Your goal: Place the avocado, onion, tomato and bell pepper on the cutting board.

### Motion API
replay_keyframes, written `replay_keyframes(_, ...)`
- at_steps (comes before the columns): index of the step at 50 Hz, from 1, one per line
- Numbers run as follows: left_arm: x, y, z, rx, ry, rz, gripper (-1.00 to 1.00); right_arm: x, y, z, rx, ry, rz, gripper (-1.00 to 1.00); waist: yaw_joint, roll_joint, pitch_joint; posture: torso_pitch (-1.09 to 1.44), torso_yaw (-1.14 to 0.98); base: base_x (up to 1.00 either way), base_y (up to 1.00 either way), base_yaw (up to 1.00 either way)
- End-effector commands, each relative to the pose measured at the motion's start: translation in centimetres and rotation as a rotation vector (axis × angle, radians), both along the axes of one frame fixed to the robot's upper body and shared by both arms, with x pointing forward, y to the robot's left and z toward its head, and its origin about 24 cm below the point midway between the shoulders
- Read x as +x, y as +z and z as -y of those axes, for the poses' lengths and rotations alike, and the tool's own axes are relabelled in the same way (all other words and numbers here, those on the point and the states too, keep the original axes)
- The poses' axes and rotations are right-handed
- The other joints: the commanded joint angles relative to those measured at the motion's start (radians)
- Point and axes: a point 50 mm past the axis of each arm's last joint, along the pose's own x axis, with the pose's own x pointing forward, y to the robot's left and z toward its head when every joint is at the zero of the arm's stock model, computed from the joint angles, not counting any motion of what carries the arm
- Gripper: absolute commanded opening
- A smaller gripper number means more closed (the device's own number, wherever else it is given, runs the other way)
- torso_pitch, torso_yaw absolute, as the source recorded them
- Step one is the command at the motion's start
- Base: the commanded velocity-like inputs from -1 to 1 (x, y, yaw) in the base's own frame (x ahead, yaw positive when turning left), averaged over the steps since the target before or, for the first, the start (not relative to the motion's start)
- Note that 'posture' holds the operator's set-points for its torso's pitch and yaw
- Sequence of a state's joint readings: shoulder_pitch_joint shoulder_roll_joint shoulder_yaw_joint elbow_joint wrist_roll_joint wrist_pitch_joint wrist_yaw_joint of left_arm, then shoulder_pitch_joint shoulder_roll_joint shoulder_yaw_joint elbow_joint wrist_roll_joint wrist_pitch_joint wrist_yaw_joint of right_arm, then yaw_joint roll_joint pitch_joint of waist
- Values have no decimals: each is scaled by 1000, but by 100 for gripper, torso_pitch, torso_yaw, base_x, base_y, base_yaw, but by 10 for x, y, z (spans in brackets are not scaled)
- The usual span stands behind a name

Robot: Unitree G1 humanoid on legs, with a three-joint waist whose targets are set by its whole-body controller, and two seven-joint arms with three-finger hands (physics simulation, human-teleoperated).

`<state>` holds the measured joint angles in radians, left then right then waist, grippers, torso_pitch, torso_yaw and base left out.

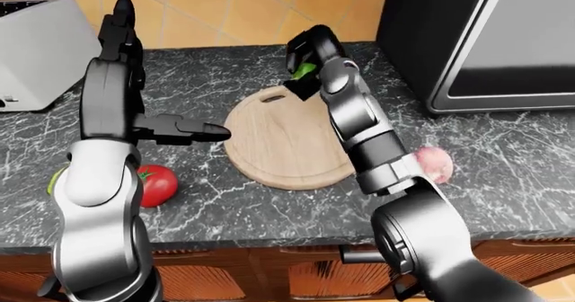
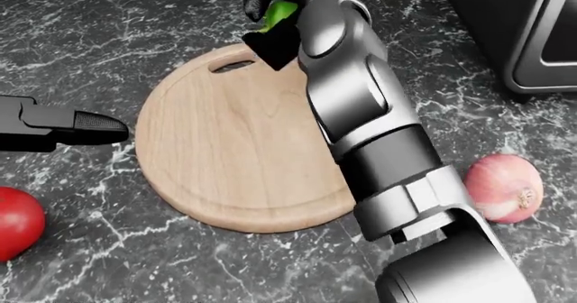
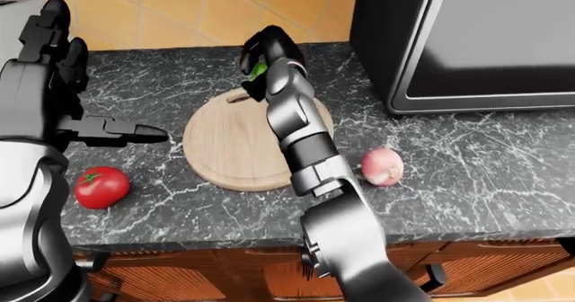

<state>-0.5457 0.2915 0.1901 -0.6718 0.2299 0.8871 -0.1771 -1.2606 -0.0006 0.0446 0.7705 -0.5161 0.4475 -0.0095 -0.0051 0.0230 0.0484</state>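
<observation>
At the upper middle of the head view, the right hand [image 2: 275,9] has its fingers curled round the bell pepper [image 2: 278,12], held over the cutting board [image 2: 225,147] rim by the handle slot. Released there, it could roll off onto the counter [image 2: 108,249]. Left hand [image 2: 63,128] is empty with fingers extended; tomato [image 2: 13,222] lower left, onion [image 2: 503,187] lower right.

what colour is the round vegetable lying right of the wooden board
The papery-skinned round onion is pale pink, shown best in the head view.

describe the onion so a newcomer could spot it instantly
Find the round wooden cutting board on the dark marble counter. On its right in the right-eye view, past the robot's forearm, lies the onion: a pale pink bulb, unlike the glossy red tomato on the board's left.
</observation>
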Motion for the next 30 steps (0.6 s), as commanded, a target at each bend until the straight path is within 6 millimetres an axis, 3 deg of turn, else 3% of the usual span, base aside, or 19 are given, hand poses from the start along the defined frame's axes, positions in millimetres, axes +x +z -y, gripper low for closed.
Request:
replay_keyframes(1, -5, 13, 0, 17, 8, 77, 100, -5, 25, -6, -6, 17, 110, -100, 0, 6, -30, 0, 0, 0, 0, 0)
replay_keyframes(13, -4, 14, 0, 17, 6, 78, 100, -4, 13, -7, 8, 7, 57, -100, 2, 6, -30, 0, 0, 0, 0, 0)
replay_keyframes(30, -6, 13, -1, 19, 12, 79, 100, 5, -8, -10, 139, -65, 145, -100, 1, 9, -37, 0, 0, 0, 0, 0)
